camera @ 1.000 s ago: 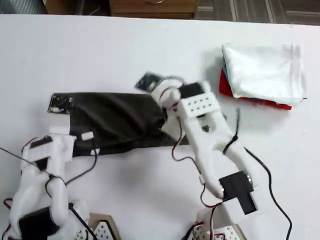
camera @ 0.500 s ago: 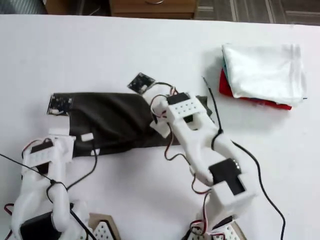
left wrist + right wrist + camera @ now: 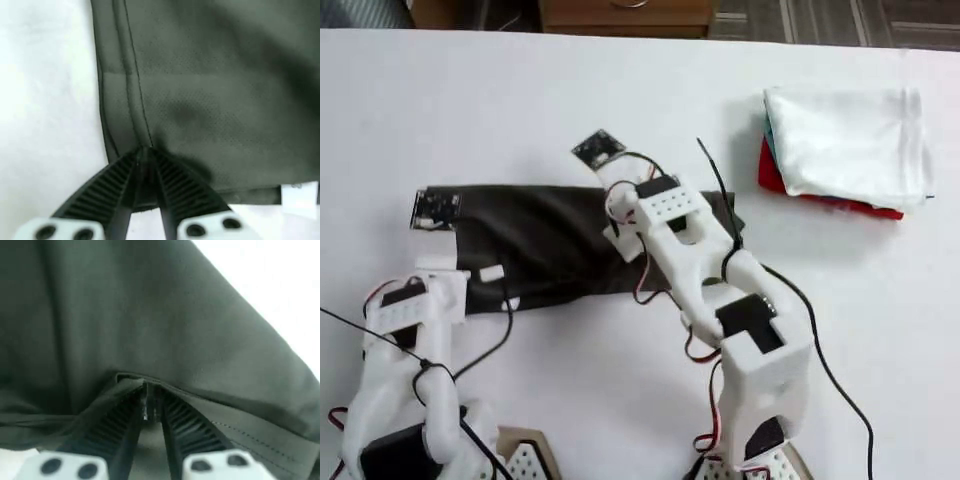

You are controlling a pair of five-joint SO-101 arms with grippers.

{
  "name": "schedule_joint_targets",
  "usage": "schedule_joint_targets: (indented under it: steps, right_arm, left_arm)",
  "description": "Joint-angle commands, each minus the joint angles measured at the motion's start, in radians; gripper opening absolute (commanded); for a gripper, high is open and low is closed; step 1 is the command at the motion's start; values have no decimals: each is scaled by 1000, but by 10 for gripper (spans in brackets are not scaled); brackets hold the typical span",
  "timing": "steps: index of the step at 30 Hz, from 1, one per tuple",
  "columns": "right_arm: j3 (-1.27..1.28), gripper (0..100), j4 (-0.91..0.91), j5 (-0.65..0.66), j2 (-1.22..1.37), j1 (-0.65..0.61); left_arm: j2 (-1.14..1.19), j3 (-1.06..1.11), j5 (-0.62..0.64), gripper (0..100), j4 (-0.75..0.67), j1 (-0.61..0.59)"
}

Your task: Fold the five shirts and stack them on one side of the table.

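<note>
Right, the dark shirt point(image 3: 550, 245) lay as a long folded band across the middle of the counter point(image 3: 520, 100), and both arms had hold of it. The left end effector point(image 3: 144, 152) was clamped shut on the stitched edge at one end, while the right end effector point(image 3: 147, 389) was closed on a raised fold of cloth near the band's middle. The right arm was drawing that fold inward, with the band slack and wrinkled. Well apart, toward the counter's far right, sat the stack of folded shirts point(image 3: 845, 145), white on top and red beneath, the likely destination. One snag risk was the right arm's black cable point(image 3: 715, 180), which trailed across the shirt's right end.
</note>
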Motion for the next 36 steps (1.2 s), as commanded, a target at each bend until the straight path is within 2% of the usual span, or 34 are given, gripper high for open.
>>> schedule_joint_targets:
  steps: [1, 6, 14, 18, 21, 27, 34, 36]
  right_arm:
    - [-34, 21, 2, -6, 4, -2]
    - [-114, 21, 134, -6, -151, 28]
    - [-118, 21, 357, -5, -470, 154]
    - [12, 21, 404, 71, -619, 177]
    - [255, 21, 321, 92, -740, 186]
    - [815, 21, -25, 92, -960, 262]
    - [1103, 21, -251, 89, -1089, 329]
    - [1175, 21, -338, 51, -1089, 332]
  left_arm:
    - [-26, -2, 14, 24, -17, 11]
    - [-26, -2, 14, 24, -17, 11]
    - [-26, -2, 15, 24, -17, 11]
    - [-26, -2, 15, 24, -17, 11]
    - [-26, -2, 17, 24, -17, 9]
    - [-26, -2, 17, 24, -17, 9]
    - [-26, -2, 17, 24, -17, 9]
    - [-26, -2, 17, 24, -17, 9]
